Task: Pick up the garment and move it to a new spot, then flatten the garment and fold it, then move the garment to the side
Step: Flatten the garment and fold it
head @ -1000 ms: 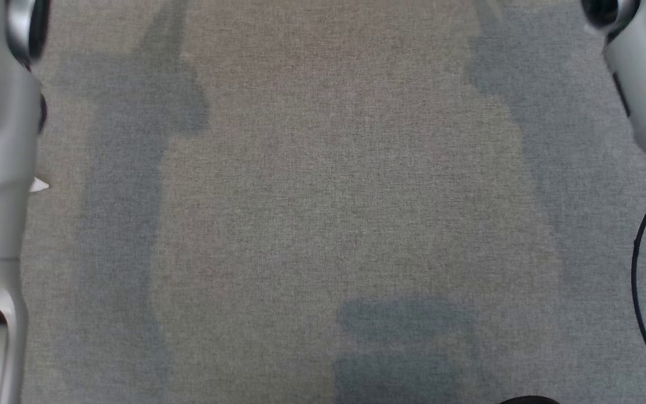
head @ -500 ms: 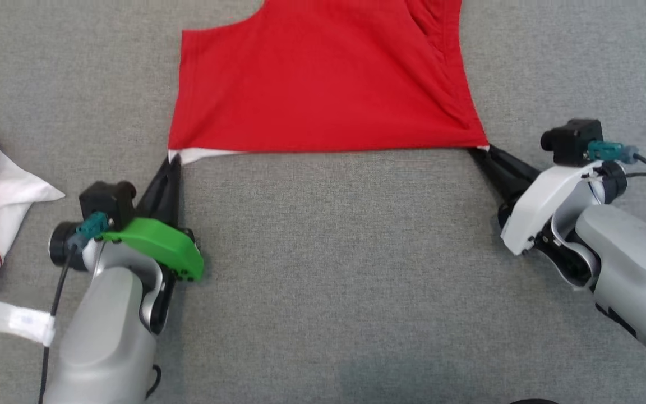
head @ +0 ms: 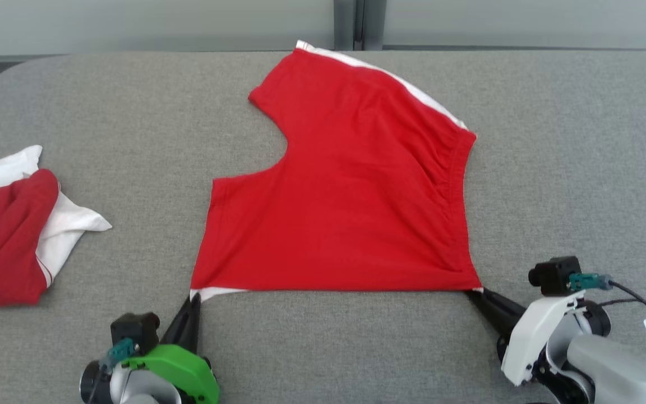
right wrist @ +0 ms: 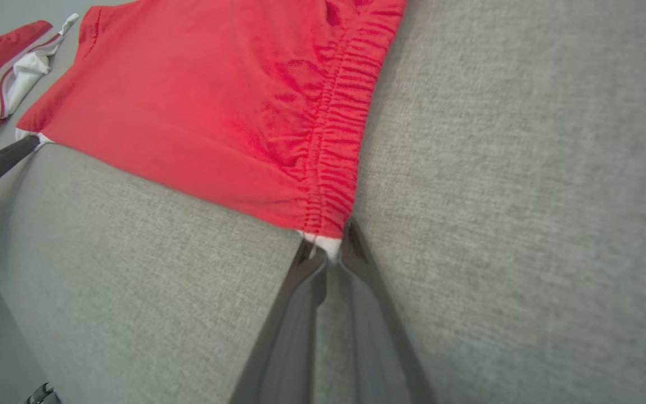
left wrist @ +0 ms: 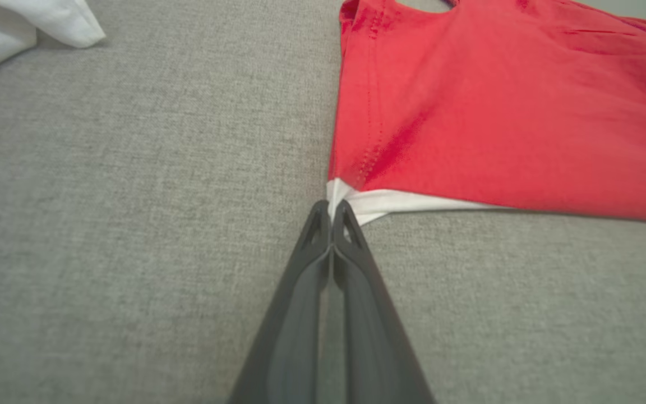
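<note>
Red shorts with white trim [head: 345, 207] lie spread flat on the grey table [head: 323, 348], waistband toward the right. My left gripper [head: 194, 297] is shut on the near left corner of the shorts [left wrist: 502, 112], pinching the white trim [left wrist: 337, 199]. My right gripper [head: 475, 293] is shut on the near right corner at the waistband end, where the gathered elastic [right wrist: 334, 151] meets a bit of white cloth [right wrist: 326, 245]. The near edge runs taut between both grippers.
A second, crumpled red and white garment [head: 14, 235] lies at the table's left edge, also seen as the bundle [right wrist: 3, 67] in the right wrist view. A wall [head: 188, 22] rises behind the table's far edge. Bare grey cloth stretches to the right.
The head camera has tilted up, from bare grey table to the whole shorts and far edge. Both grippers keep their hold on the near corners.
</note>
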Controlling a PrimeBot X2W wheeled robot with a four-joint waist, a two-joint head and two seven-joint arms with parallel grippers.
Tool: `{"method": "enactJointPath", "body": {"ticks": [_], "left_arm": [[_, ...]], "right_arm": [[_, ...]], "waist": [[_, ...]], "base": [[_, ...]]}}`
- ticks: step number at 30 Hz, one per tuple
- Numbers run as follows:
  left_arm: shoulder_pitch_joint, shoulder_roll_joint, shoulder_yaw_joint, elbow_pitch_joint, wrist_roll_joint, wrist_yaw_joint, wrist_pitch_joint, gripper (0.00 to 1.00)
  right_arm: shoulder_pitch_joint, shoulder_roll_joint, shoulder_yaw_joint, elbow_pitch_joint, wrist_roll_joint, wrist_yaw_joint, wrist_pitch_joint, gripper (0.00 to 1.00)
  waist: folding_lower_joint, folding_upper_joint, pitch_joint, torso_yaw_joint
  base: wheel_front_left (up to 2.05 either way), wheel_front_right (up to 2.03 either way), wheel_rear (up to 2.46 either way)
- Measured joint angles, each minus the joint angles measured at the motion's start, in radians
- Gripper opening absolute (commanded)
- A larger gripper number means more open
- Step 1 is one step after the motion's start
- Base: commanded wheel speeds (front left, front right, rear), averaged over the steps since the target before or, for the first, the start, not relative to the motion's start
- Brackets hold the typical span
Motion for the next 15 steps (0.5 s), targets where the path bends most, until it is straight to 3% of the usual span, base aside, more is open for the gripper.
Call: {"method": "enactJointPath", "body": {"ticks": [7,15], "left_arm": [[0.150,0.002,0.009,-0.021,-0.001,0.000,0.000,0.00],[0.264,0.001,0.028,-0.043,0.007,0.000,0.001,0.00]], "right_arm": [[0.153,0.025,0.010,-0.027,0.006,0.000,0.001,0.00],[0.262,0.006,0.057,-0.068,0.006,0.000,0.004,0.00]], "waist": [[0.0000,0.0000,-0.122,0.007],[0.0000,0.0000,-0.222,0.003]], "base": [[0.00,0.00,0.00],[0.00,0.00,0.00]]}}
